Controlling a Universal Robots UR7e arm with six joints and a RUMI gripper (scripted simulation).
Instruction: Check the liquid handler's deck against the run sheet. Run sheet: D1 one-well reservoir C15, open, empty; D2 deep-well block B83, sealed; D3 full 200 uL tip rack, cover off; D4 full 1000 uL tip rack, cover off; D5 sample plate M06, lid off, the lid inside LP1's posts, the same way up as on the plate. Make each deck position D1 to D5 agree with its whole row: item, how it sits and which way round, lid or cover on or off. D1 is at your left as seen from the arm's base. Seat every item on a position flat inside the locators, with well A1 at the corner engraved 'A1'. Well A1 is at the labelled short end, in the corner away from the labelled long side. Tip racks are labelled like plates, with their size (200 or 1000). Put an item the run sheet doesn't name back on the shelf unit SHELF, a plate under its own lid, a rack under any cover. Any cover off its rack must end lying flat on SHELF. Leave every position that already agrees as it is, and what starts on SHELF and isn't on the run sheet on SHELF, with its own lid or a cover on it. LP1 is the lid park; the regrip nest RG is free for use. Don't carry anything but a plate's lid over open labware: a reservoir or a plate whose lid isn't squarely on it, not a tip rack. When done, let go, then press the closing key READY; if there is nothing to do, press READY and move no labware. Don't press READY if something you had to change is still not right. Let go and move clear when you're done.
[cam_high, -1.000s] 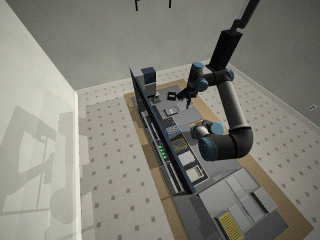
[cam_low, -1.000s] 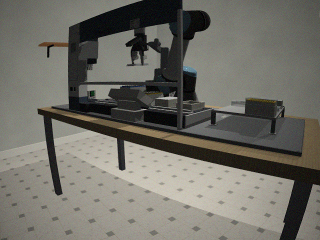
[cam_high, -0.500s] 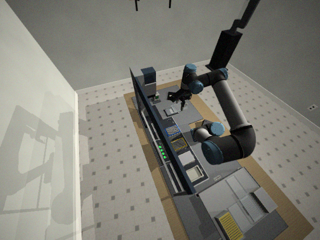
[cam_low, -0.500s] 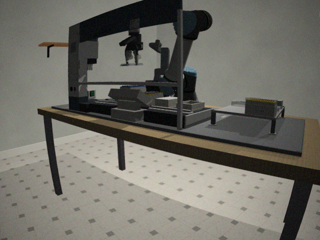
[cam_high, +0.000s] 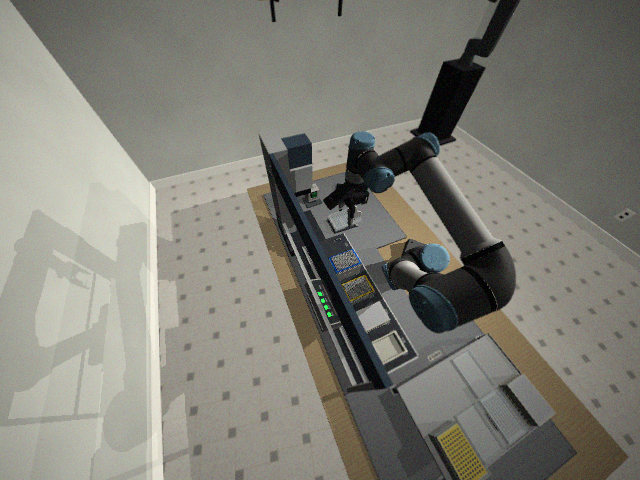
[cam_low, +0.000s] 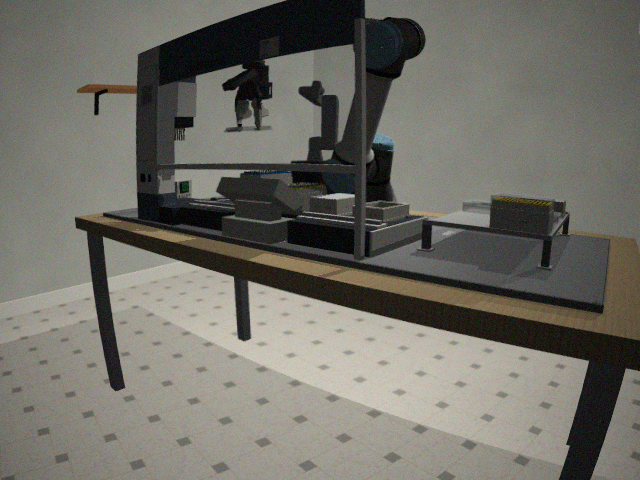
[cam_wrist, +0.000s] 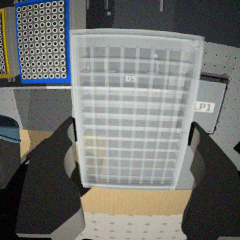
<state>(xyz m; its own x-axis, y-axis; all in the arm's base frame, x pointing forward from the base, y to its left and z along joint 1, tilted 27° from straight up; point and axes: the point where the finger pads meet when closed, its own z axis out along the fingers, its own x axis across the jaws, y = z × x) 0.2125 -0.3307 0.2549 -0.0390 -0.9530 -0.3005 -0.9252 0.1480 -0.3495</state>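
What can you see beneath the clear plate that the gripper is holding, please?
Through the clear plate in the gripper, the D5 marking shows on the grey deck. Its grid blurs anything finer.

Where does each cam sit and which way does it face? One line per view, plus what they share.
Top: high above the D1/shelf end, looking down along the deck; the whole arm shows.
Exterior: low, off the table's far side from the arm, looking through the handler's frame; the upper arm and gripper show.
Wrist: on the gripper, looking down through the held clear plate at the D5 and LP1 labels; both fingers show.
Shared: all three show the plate in the gripper; top and wrist both show the blue-framed tip rack.
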